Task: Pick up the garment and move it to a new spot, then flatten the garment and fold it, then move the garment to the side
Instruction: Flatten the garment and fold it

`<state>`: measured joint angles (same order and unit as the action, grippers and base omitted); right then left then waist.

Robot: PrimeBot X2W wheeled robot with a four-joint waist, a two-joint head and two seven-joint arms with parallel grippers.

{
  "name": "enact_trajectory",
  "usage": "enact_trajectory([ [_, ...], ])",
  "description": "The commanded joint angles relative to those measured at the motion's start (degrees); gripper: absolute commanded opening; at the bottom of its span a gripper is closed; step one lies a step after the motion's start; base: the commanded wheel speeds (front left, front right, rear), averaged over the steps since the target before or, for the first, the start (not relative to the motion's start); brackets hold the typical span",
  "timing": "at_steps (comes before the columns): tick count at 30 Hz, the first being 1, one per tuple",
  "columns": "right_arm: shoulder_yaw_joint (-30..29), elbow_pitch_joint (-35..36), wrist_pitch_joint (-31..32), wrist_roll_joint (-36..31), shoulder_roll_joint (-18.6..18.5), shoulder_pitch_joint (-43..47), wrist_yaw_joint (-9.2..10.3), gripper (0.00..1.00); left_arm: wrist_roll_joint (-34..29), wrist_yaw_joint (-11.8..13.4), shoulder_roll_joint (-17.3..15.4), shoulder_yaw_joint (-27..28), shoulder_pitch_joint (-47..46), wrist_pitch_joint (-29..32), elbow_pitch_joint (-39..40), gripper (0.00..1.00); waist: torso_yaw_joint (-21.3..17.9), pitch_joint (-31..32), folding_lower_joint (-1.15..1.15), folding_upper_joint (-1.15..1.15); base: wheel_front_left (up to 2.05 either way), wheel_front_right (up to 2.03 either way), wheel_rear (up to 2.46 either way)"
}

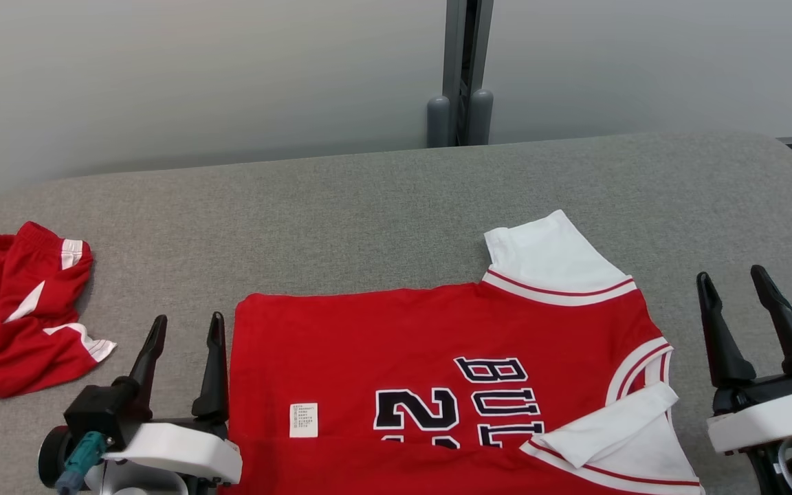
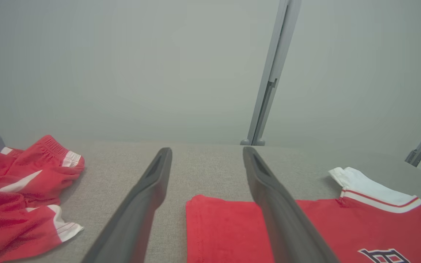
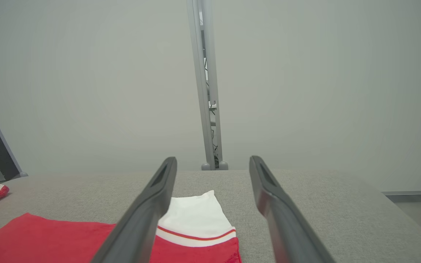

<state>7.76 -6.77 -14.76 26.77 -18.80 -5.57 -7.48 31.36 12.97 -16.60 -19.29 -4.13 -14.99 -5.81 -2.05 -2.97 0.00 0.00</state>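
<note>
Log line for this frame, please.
jersey: spread on grey surface | left gripper: open, empty | right gripper: open, empty | shorts: crumpled, left

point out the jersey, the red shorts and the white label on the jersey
jersey [image 1: 341, 344], head view, plain red body fabric
red shorts [image 1: 4, 340], head view, middle of the crumpled heap
white label [image 1: 303, 420], head view, centre of the tag
</note>
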Motion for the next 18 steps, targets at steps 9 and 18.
enact_trajectory([
  [9, 2.0, 0.2, -0.5, -2.2, 3.5, -1.4, -0.03, 1.00, -8.0, -0.1, 0.1, -1.1, -8.1, 0.8, -16.6, 1.00, -3.4, -3.4, 0.00, 0.00, 0.00, 0.00, 0.00],
  [18, 2.7, 0.8, -0.6, -0.8, 3.3, -2.9, -0.02, 1.00, -12.1, -0.7, -1.9, -4.5, -19.8, 7.4, -31.8, 1.00, -7.8, -8.2, 0.00, 0.00, 0.00, 0.00, 0.00],
])
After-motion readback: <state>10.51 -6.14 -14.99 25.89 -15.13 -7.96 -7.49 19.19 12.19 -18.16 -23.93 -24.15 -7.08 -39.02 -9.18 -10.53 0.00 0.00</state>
